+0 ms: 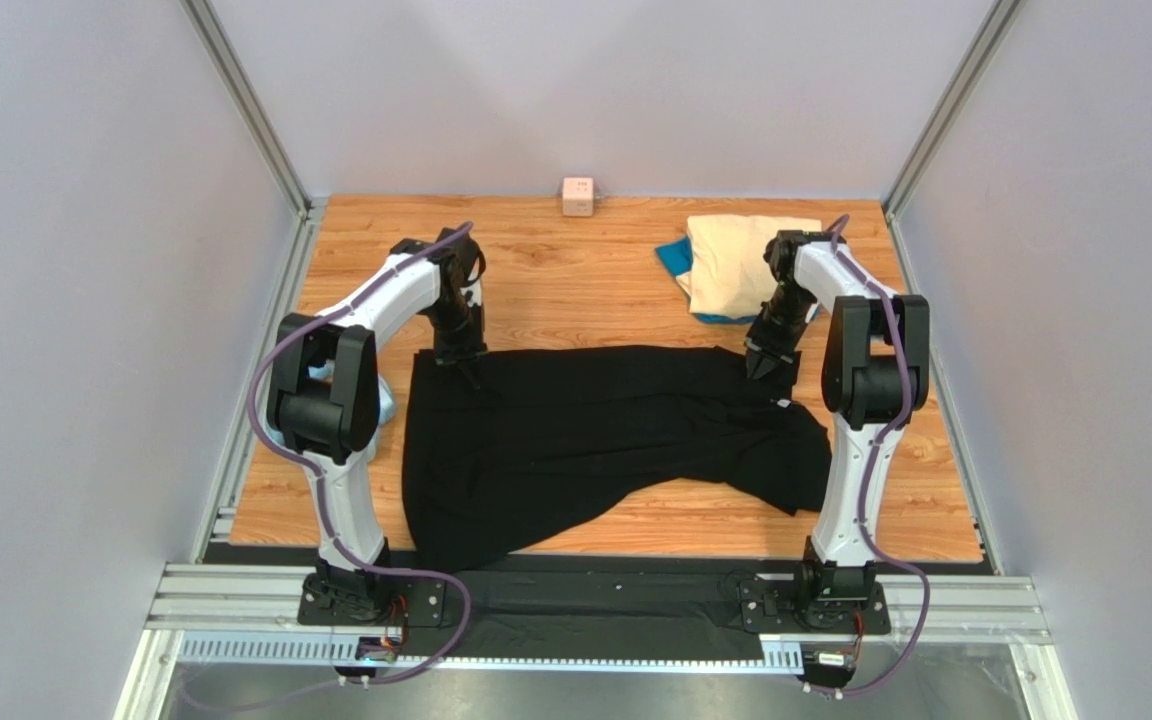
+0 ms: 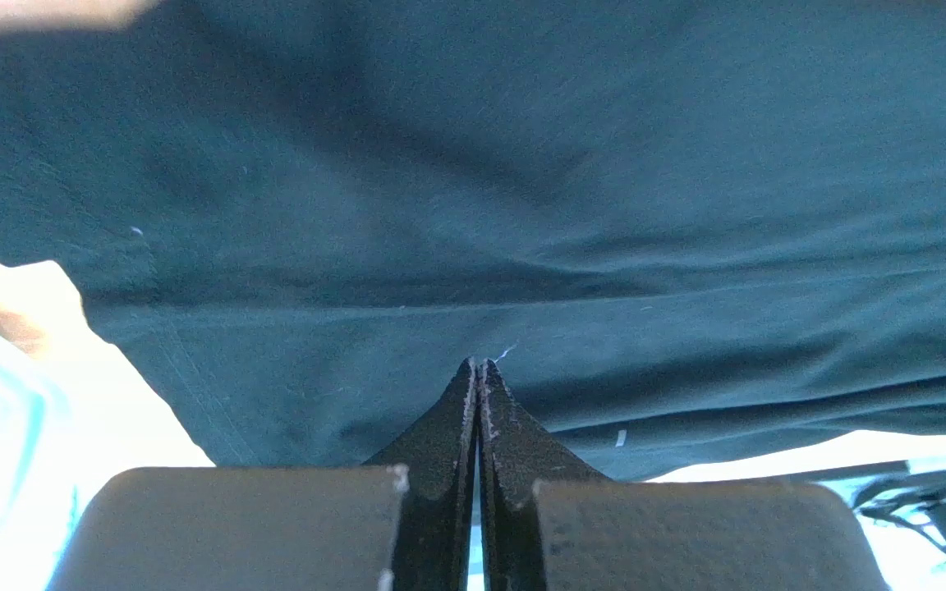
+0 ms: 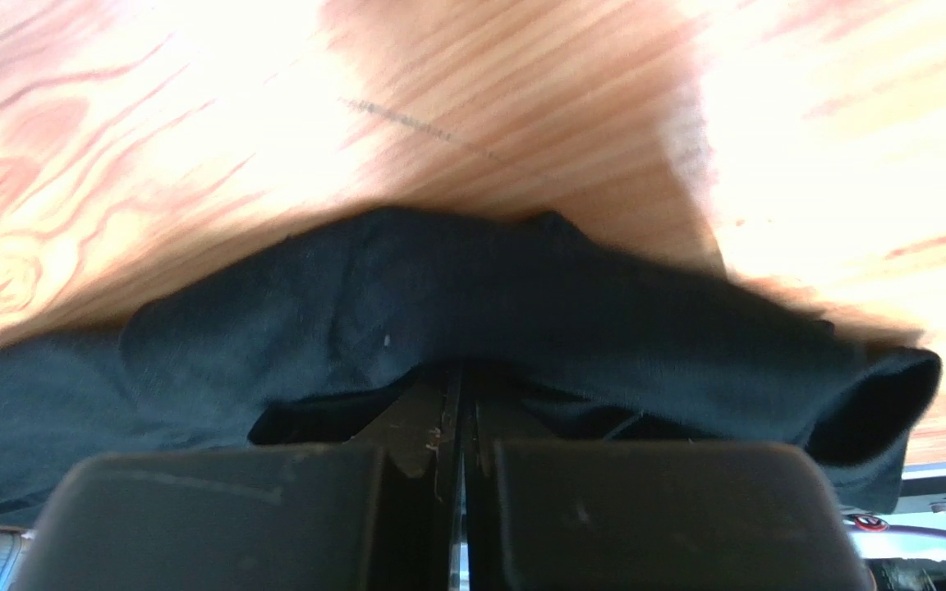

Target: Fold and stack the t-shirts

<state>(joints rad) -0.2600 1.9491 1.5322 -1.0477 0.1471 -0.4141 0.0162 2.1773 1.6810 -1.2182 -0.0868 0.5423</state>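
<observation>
The black t-shirt is pinched along its far edge by the left gripper and the right gripper, each clamped fully closed on cloth (no gap shows). The rest is spread nearward from both. The cream t-shirt lies just beyond the right gripper.

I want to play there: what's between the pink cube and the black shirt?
Just bare wooden table between cube and black shirt, in the top view.

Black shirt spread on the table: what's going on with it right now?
Both arms are working the black t-shirt. The left fingers and right fingers are each shut on its far edge. It lies spread out, unfolded. The cream shirt sits folded on the blue shirt at the far right.
</observation>
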